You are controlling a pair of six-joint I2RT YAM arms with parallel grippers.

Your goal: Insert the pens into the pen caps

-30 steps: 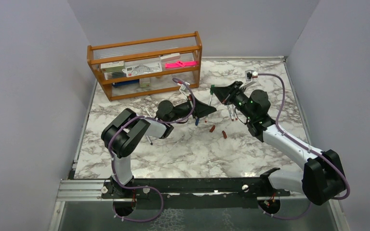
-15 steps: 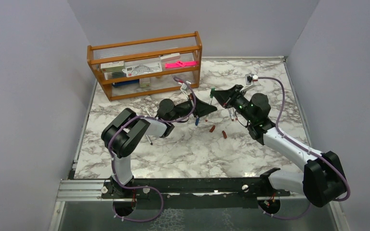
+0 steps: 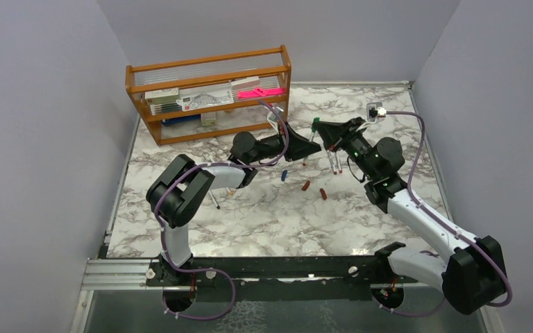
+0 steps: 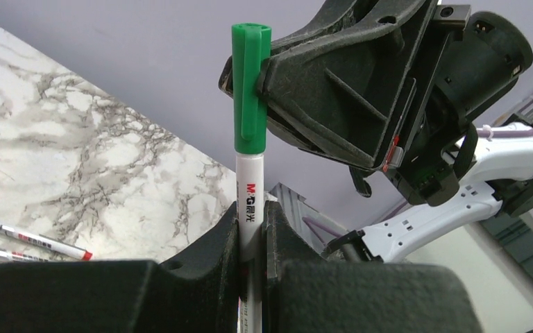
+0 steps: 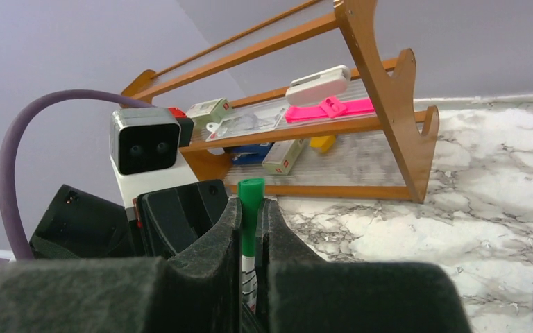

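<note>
A white-barrelled pen [image 4: 250,198] stands upright between my two grippers with a green pen cap [image 4: 250,90] seated on its top end. My left gripper [image 4: 252,211] is shut on the white barrel. My right gripper [image 5: 250,208] is shut on the green cap [image 5: 250,205]. In the top view the two grippers meet above the table's back middle, left [image 3: 311,148] and right [image 3: 321,130], with the green cap [image 3: 315,123] showing between them. A blue cap [image 3: 284,175], a red cap [image 3: 306,185] and a dark red cap [image 3: 323,194] lie loose on the marble.
A wooden rack [image 3: 208,94] with small items stands at the back left. Two more pens [image 3: 334,161] lie under the right arm. A white pen with a black end [image 3: 214,200] lies by the left arm. Grey walls close in the table [image 3: 264,222].
Both grippers have moved together to the right and toward the back, carrying the pen and green cap. The loose caps on the table have not moved.
</note>
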